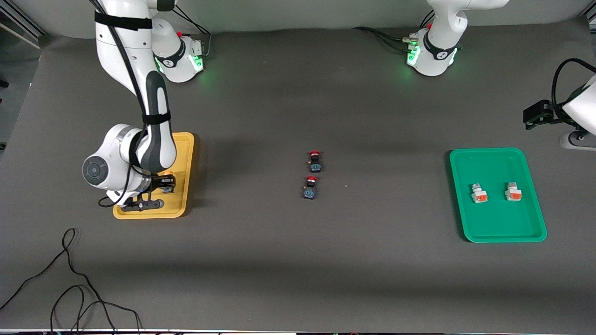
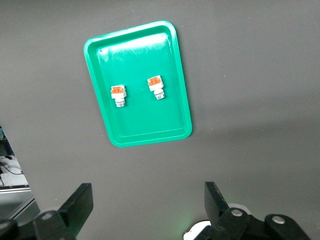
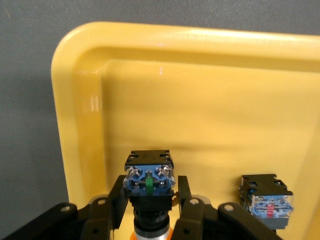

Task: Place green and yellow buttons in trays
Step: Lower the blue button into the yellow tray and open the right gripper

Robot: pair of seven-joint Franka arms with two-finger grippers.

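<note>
R gripper (image 3: 150, 202) clamped black yellow-cap button (image 3: 149, 177) over yellow tray (image 3: 210, 105), frame mid-left; L gripper (image 2: 147, 202) spread wide, empty, waited at right edge.

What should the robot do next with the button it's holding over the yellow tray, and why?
Probably lower it a little and let go. The right gripper is shut on a black-bodied button just above the yellow tray, beside another button already lying there. Both grey-white buttons already sit in the green tray; the left gripper waits open.
</note>
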